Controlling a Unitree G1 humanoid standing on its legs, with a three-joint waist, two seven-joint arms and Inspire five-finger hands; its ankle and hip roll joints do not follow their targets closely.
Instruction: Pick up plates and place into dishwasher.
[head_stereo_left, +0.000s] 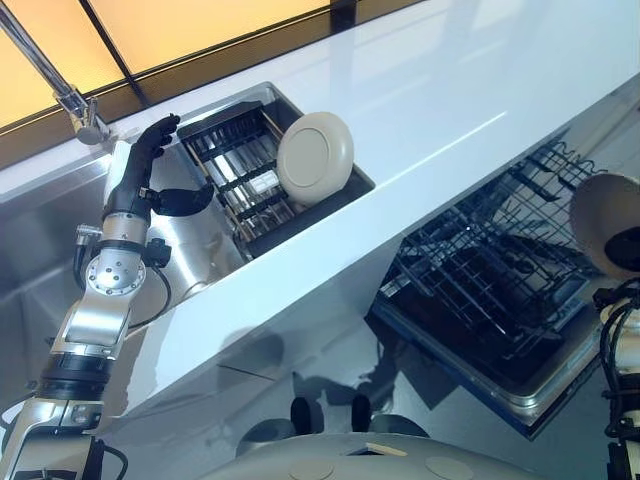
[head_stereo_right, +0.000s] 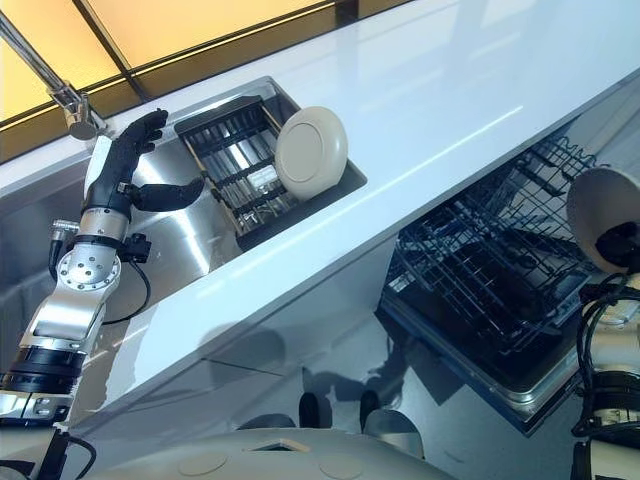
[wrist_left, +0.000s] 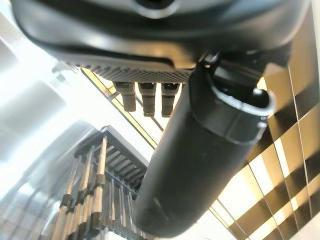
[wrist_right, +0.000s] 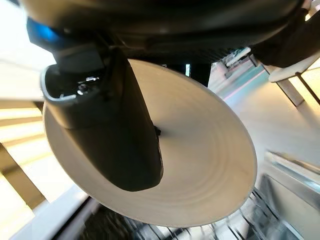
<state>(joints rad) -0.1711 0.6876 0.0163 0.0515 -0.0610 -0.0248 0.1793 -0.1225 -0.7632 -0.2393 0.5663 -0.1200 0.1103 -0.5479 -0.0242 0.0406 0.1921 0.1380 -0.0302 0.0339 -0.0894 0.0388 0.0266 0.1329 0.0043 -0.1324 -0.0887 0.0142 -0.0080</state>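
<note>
A: Right hand (wrist_right: 115, 135)?
B: Thumb clamped on a plate (wrist_right: 200, 165), above the open dishwasher (head_stereo_left: 490, 290).
A: Left hand (head_stereo_left: 150, 165)?
B: Fingers straight, empty, beside the rack (head_stereo_left: 240, 180) holding another plate (head_stereo_left: 315, 157).

Two cream plates here. One (head_stereo_left: 315, 157) stands on edge in the black drying rack (head_stereo_left: 240, 160) — tilted, leaning against the rack's end furthest from the faucet, round face showing. The other plate (wrist_right: 200, 160) is the same plain cream colour, shallow — it's up in the air, over the right edge of the open dishwasher's wire rack (head_stereo_left: 500, 270).
</note>
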